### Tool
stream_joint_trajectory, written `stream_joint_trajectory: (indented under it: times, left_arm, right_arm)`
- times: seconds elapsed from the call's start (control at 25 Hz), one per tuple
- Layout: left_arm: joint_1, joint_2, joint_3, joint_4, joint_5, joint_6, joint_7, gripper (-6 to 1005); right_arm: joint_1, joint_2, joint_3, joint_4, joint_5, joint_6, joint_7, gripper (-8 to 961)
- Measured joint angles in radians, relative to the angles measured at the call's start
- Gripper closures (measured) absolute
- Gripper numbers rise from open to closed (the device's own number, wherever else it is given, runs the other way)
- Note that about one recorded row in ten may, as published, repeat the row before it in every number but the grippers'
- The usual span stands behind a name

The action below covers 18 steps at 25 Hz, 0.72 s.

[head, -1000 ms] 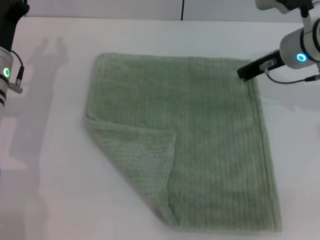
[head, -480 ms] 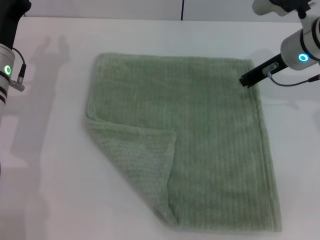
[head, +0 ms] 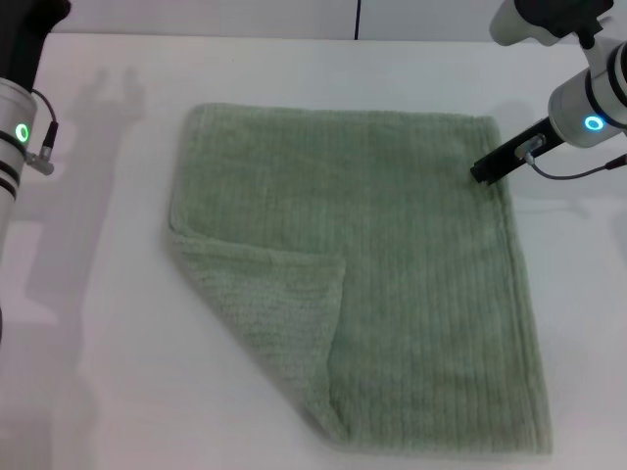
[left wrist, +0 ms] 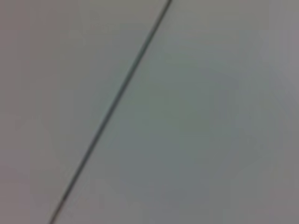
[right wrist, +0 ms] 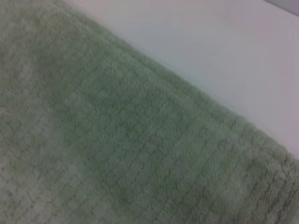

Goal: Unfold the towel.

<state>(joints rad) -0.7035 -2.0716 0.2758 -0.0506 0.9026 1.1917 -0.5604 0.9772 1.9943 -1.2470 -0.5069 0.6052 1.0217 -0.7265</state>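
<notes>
The big pale green fluffy towel [head: 392, 284] lies flat on the white table [head: 108, 372]. Its near left corner is folded over on top. The right gripper [head: 487, 171] is over the towel's far right edge; I cannot tell how its fingers are. The left arm [head: 20, 127] is moving at the left side.
</notes>
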Motion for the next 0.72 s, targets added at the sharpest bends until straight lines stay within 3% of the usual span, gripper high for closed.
stream_joint_trajectory:
  times: [0.08, 0.24, 0.48, 0.72]
  left_arm:
    - [-0.012, 0.002, 0.051, 0.012, 0.001, -0.034, -0.001, 503]
    - [-0.022, 0.002, 0.063, 0.022, 0.001, -0.067, -0.002, 497]
    - [-0.03, 0.0, 0.062, 0.026, 0.001, -0.084, 0.005, 257]
    - [-0.031, -0.001, 0.062, 0.026, 0.001, -0.084, 0.005, 231]
  right_arm:
    - [0.001, 0.0, 0.0, 0.005, 0.0, -0.003, -0.004, 954]
    - [0.003, 0.0, 0.0, 0.011, 0.0, -0.003, -0.013, 954]
    - [0.006, 0.0, 0.0, 0.024, 0.001, -0.009, -0.021, 954]
    - [0.008, 0.0, 0.001, 0.041, 0.001, -0.021, -0.027, 954]
